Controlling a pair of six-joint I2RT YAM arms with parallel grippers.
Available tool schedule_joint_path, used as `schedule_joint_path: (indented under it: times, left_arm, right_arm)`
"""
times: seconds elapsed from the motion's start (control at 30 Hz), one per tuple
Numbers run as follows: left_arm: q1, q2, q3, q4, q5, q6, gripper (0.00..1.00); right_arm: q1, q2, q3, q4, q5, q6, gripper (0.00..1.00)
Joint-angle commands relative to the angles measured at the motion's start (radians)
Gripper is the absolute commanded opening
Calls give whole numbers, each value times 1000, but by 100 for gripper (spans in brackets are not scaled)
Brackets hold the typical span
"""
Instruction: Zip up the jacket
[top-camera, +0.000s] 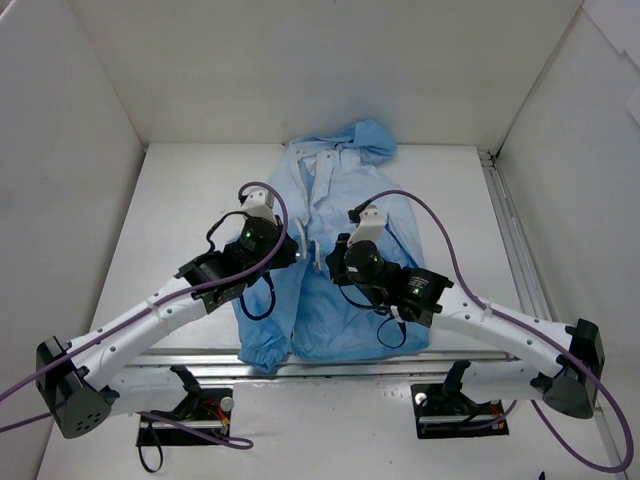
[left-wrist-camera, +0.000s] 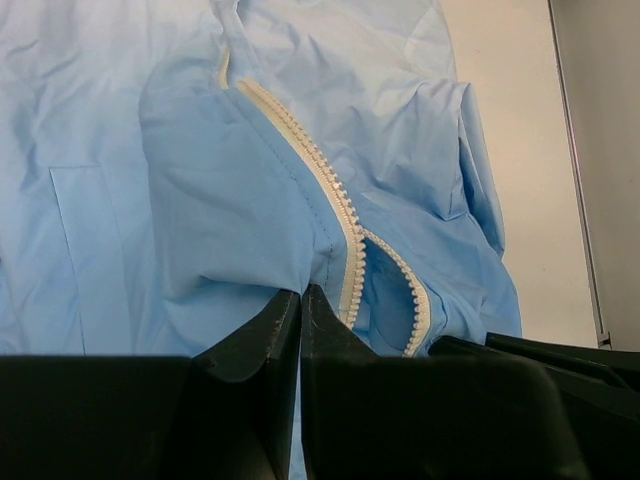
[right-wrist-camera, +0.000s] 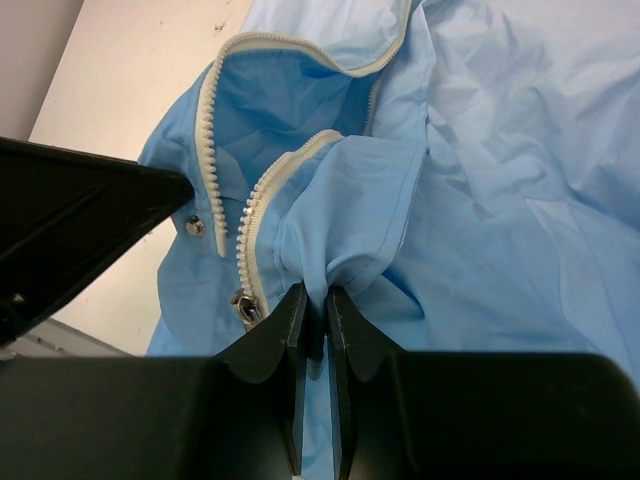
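The light blue jacket (top-camera: 392, 222) lies flat on the white table, hood (top-camera: 365, 137) at the far end and hem toward me. Its front is open, with pale zipper teeth (left-wrist-camera: 330, 190) running down both edges. My left gripper (top-camera: 300, 248) is shut on a fold of the jacket (left-wrist-camera: 230, 200) beside the left row of teeth. My right gripper (top-camera: 326, 256) is shut on a bunched fold of the jacket (right-wrist-camera: 350, 210) just right of the other zipper row (right-wrist-camera: 250, 220). The metal slider (right-wrist-camera: 243, 305) sits low on that row, left of my right fingers (right-wrist-camera: 275, 340).
White walls enclose the table (top-camera: 180, 210) on three sides. An aluminium rail (top-camera: 512, 240) runs along the right side and another (top-camera: 200, 358) along the near edge. A metal snap (right-wrist-camera: 195, 225) shows on the placket. The left gripper's black body (right-wrist-camera: 70, 220) fills the left of the right wrist view.
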Motion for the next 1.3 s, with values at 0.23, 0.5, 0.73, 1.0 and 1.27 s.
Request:
schedule_joint_path:
  times: [0.23,0.5,0.73,1.0,1.27]
  left_arm:
    - [-45,-9,75,-10,-69,-102,0]
    - [-63,-15,85,-28,-115,-141,0]
    - [-83,1,91,-37,-150,-168,0]
    - [-111,10,102,-39,-180,-188,0]
    - [-111,19,107,-49,-196,-199,0]
  right_arm:
    - [16,-13,23,50,99,64,0]
    - [23,1,27,31,148,103,0]
    - [33,23,56,8,185,131,0]
    - [34,35,69,-5,189,163,0]
    - [39,27,81,-7,195,166,0]
